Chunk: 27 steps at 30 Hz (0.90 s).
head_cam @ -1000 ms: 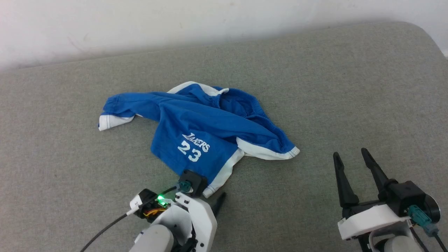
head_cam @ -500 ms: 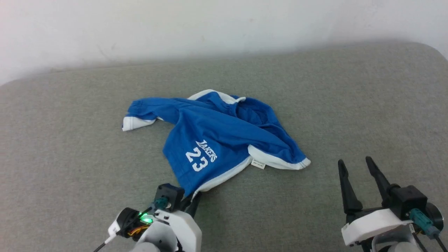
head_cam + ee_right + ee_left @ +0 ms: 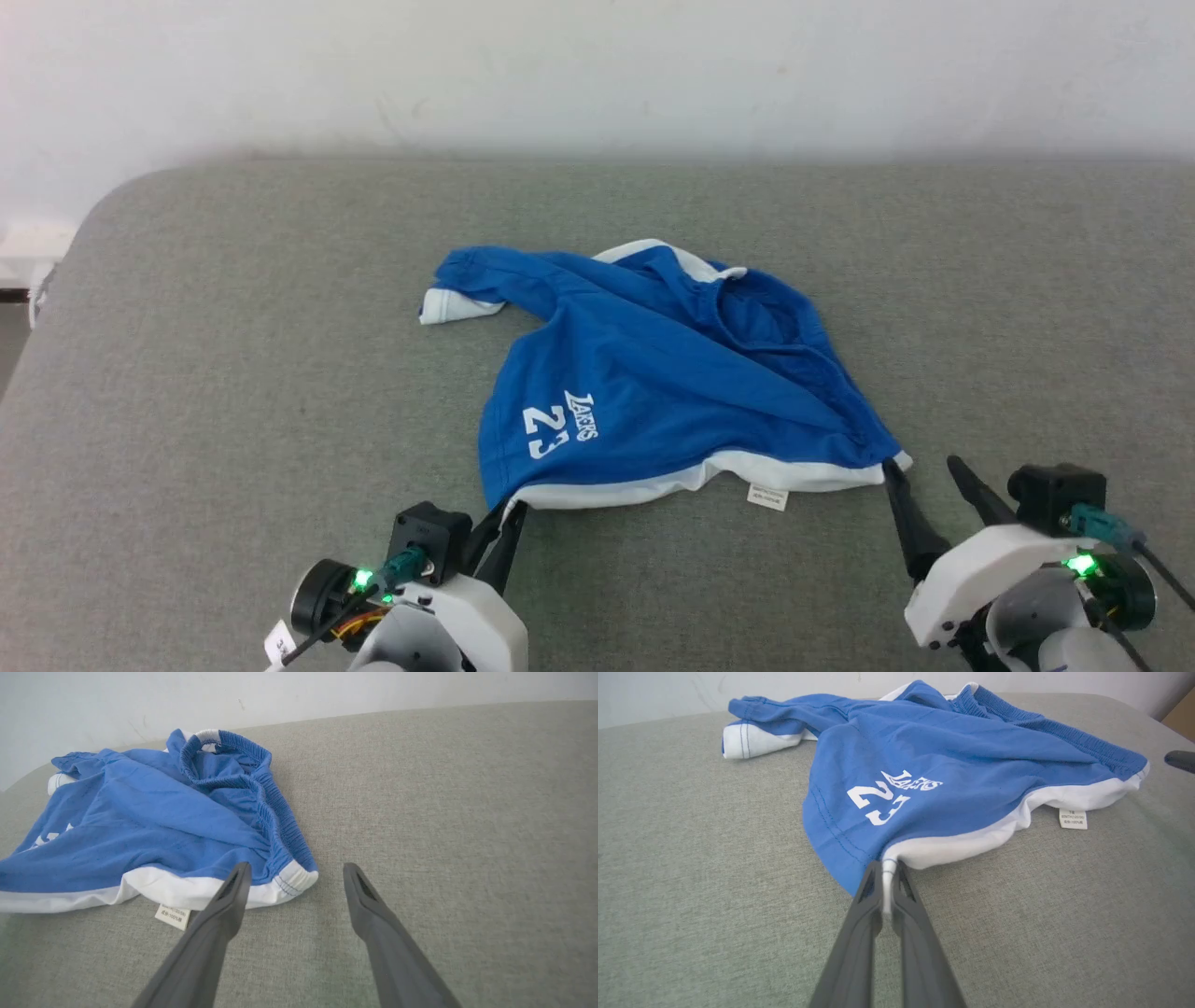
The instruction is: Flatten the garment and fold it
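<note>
Pinches a hem corner of the shorts (image 3: 952, 751) in the closed left tool (image 3: 883, 872) for stretching flat; poises the right tool (image 3: 296, 870), spread and empty, by the opposite corner.

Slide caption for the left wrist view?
The left gripper pinches the garment by its white hem on a grey cushion.

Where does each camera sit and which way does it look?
Head view: on the robot's head, looking forward and down at the blue shorts on the grey cushion; left tool and right tool show below.
Left wrist view: on the left wrist, looking along its shut fingers pinching the white hem.
Right wrist view: on the right wrist, looking along its open fingers by the shorts' corner.
Both wrist views share the small white label.
</note>
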Tool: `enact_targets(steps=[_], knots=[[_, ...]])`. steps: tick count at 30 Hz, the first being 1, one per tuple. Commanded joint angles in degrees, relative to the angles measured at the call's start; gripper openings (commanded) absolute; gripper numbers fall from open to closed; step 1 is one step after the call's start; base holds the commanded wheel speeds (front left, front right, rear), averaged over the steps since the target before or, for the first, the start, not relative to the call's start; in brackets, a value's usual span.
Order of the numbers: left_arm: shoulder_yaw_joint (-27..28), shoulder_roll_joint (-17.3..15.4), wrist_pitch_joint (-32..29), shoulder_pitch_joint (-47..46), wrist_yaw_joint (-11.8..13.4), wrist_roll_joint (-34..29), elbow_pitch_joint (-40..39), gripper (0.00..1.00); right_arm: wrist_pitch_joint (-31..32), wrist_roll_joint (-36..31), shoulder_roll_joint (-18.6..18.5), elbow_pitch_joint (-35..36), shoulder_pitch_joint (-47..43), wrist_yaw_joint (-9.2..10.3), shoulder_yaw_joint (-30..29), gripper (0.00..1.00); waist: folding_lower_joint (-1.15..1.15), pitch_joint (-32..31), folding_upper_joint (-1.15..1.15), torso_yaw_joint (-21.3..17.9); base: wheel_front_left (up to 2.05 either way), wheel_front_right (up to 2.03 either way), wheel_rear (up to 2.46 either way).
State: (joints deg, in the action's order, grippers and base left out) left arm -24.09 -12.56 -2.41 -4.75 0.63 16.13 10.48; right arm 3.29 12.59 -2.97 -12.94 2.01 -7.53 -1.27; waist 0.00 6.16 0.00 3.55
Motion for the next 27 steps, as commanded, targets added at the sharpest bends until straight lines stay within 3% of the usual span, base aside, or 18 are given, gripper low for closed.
enact_targets(steps=[1, 6, 16, 17, 18, 19, 27], knots=[[-0.1, 0.3, 0.4, -0.2, 0.3, -0.2, 0.1, 0.0, 0.9, -0.1, 0.1, -0.7, 1.5, 0.04, -0.6, 1.0, 0.0, 0.4, 0.0, 1.1, 0.0, 0.0, 0.0], [-0.9, 0.8, 0.9, -0.9, 0.2, -0.2, 0.7, 0.0, 4.2, 0.2, 0.1, -4.5, 4.4, 0.04, -2.9, 1.0, 0.0, 0.9, 0.0, 2.3, 0.0, 0.0, 0.0], [-1.7, 1.2, 1.6, -1.9, -0.1, -0.1, 1.4, 0.0, 5.1, 0.0, 0.1, -10.4, 7.3, 0.04, -3.8, 0.97, 0.0, 2.1, 0.0, 3.4, 0.0, 0.0, 0.0], [-1.8, 1.1, 1.7, -2.0, -0.1, -0.1, 1.5, 0.0, 5.3, 0.1, 0.1, -10.9, 7.5, 0.04, -3.5, 0.47, 0.0, 2.2, 0.0, 3.4, 0.0, 0.0, 0.0], [-1.8, 1.0, 1.7, -2.0, -0.1, 0.0, 1.7, 0.0, 5.3, 0.3, 0.1, -11.4, 7.7, 0.04, -3.3, 0.28, 0.0, 2.4, 0.0, 3.4, 0.0, 0.0, 0.0], [-1.8, 1.0, 1.8, -2.1, -0.1, 0.0, 1.8, 0.0, 5.3, 0.4, 0.1, -11.7, 7.9, 0.04, -3.1, 0.0, 0.0, 2.4, 0.0, 3.4, 0.0, 0.0, 0.0], [-1.7, -0.2, 2.2, -2.0, 0.1, 0.0, 2.0, 0.0, 3.9, 2.4, 0.1, -11.4, 8.1, 0.04, -1.8, 0.0, 0.0, 0.9, 0.0, 3.0, 0.0, 0.0, 0.0]])
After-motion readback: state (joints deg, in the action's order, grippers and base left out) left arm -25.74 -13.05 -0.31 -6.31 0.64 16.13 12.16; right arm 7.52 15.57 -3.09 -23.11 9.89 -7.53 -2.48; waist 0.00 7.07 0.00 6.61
